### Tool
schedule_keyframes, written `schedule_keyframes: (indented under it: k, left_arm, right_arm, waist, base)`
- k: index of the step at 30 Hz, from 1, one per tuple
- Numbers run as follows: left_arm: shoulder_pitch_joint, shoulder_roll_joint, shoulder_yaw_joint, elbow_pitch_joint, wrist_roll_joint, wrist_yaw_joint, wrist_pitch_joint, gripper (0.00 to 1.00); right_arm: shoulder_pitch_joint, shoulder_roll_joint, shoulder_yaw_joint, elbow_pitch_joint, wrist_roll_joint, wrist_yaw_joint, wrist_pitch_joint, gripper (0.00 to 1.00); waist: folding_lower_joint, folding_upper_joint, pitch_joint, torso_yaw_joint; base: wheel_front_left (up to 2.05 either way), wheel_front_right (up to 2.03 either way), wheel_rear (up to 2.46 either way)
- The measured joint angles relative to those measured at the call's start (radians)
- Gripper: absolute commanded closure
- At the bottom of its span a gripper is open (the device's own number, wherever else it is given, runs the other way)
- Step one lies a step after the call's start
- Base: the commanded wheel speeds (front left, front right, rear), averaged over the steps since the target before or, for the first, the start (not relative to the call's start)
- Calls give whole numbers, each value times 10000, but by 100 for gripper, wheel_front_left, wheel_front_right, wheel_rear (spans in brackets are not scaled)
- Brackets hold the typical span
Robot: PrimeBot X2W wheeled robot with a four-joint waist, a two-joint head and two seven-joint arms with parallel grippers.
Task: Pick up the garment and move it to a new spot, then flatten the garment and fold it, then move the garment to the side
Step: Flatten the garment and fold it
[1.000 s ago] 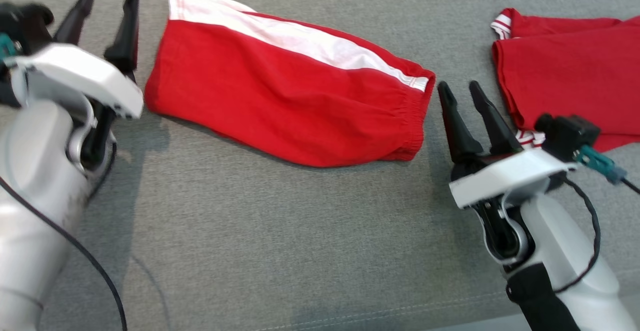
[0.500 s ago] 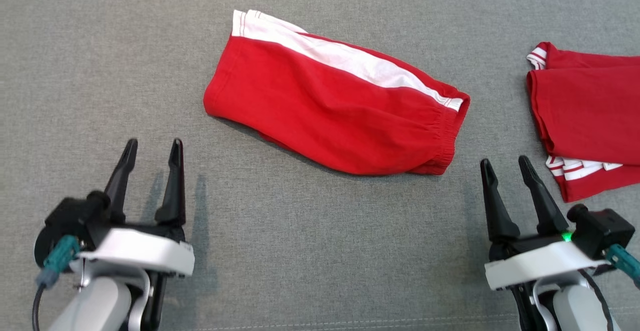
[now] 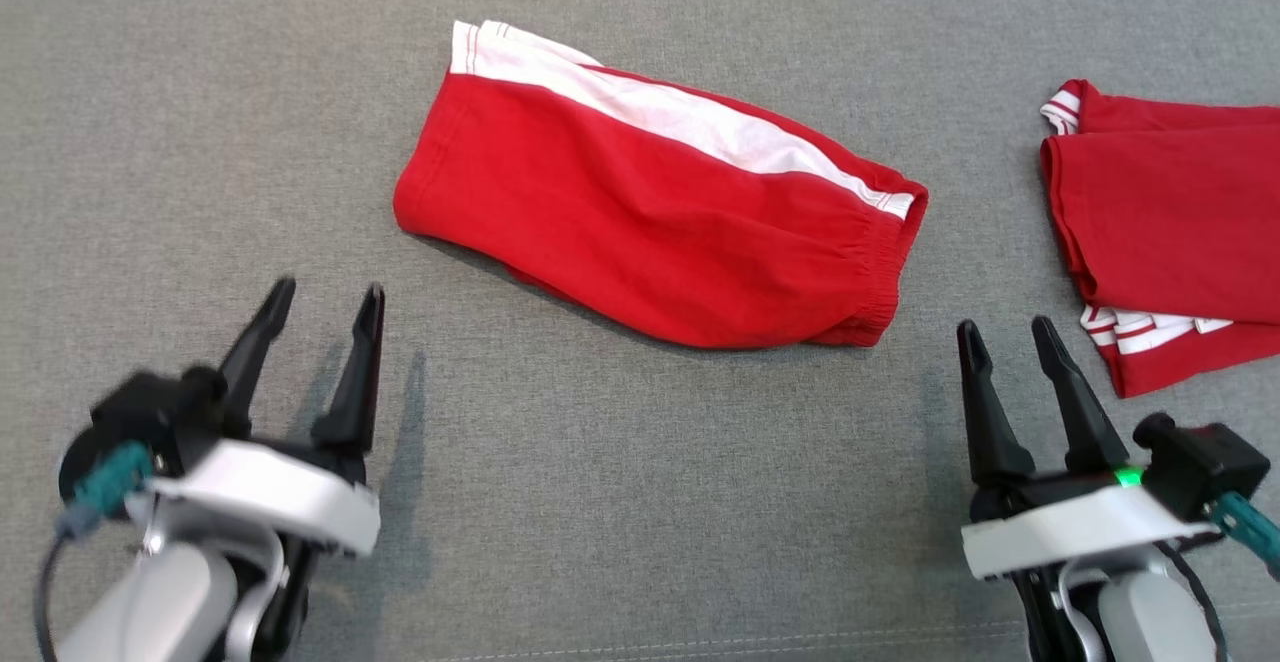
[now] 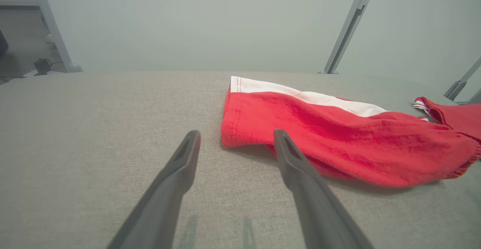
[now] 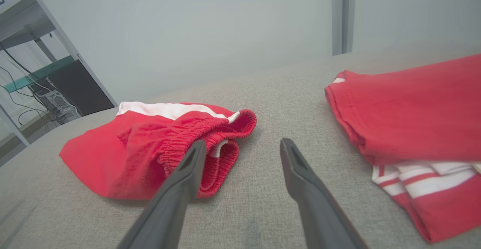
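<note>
We've got both grippers, left (image 3: 325, 300) and right (image 3: 1005, 336), spread wide and empty, parked clear of the folded shorts (image 3: 655, 202), probably about to grip them.

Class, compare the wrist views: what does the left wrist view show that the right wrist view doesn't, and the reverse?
Left wrist view's own: the open left gripper and the stitched leg hem of the red shorts. Right wrist view's own: the open right gripper and the mouth of the elastic waistband. Shared: the shorts, the folded red garment beside them, the grey cloth surface.
</note>
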Motion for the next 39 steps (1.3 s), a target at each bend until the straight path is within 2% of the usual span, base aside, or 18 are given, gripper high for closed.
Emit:
schedule_keyframes:
  k: [6, 11, 16, 23, 30, 39]
  left_arm:
    - [-2383, 305, -69, 800, -533, -1325, 1221, 0]
    - [-4172, 251, -224, 1921, -1164, -2414, 2389, 0]
    - [-5110, 244, -422, 3267, -1647, -3206, 3290, 0]
    - [-5547, 213, -585, 4422, -2057, -3722, 4019, 0]
    - [-5735, 240, -683, 5388, -2332, -3906, 4466, 0]
    - [-6250, 265, -842, 6349, -2855, -4167, 5072, 0]
  right_arm:
    - [-1625, 10, 744, 951, 299, 0, 2, 0]
    - [-2952, -27, 1519, 1898, 823, 0, 2, 0]
    - [-3595, -50, 2399, 2592, 1659, 0, 0, 0]
    - [-3663, -82, 3149, 3126, 2552, 0, 0, 0]
    - [-3923, -100, 4088, 3333, 3513, 0, 0, 0]
    - [-4601, -148, 4777, 3833, 4343, 0, -13, 0]
  waist:
    - [0, 0, 410, -198]
    - [0, 0, 813, -534]
    - [0, 0, 1089, -991]
    - [0, 0, 1253, -1292]
    - [0, 0, 1319, -1471]
    - [0, 0, 1400, -1623]
  base:
    - [0, 0, 0]
    - [0, 0, 0]
    - [0, 0, 0]
    - [0, 0, 0]
    - [0, 0, 0]
    - [0, 0, 0]
